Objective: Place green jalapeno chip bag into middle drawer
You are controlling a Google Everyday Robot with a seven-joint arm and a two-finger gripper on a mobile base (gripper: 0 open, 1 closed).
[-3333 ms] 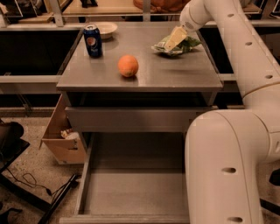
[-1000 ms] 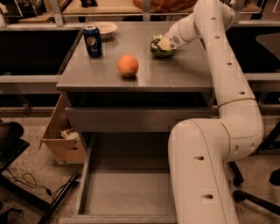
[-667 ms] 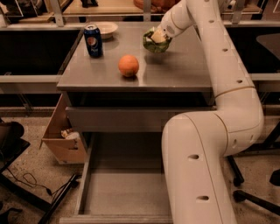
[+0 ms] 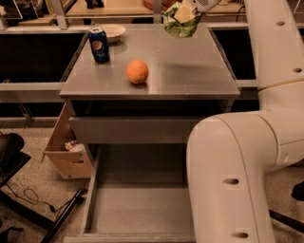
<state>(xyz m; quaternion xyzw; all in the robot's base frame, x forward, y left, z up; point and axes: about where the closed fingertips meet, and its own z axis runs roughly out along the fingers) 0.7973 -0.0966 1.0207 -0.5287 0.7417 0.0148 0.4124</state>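
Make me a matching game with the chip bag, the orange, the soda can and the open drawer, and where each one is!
1. green jalapeno chip bag
2. orange
3. blue soda can
4. middle drawer

A. pulled open, below the table top
B. back left, beside the bowl
C. in the air, held by the gripper at the top of the view
D. near the middle of the table top

Pairs: 1-C, 2-D, 3-B, 4-A.

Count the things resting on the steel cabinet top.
3: the blue soda can at the back left, the white bowl just behind it, the orange nearer the front. The green jalapeno chip bag hangs in the air, held by the claw.
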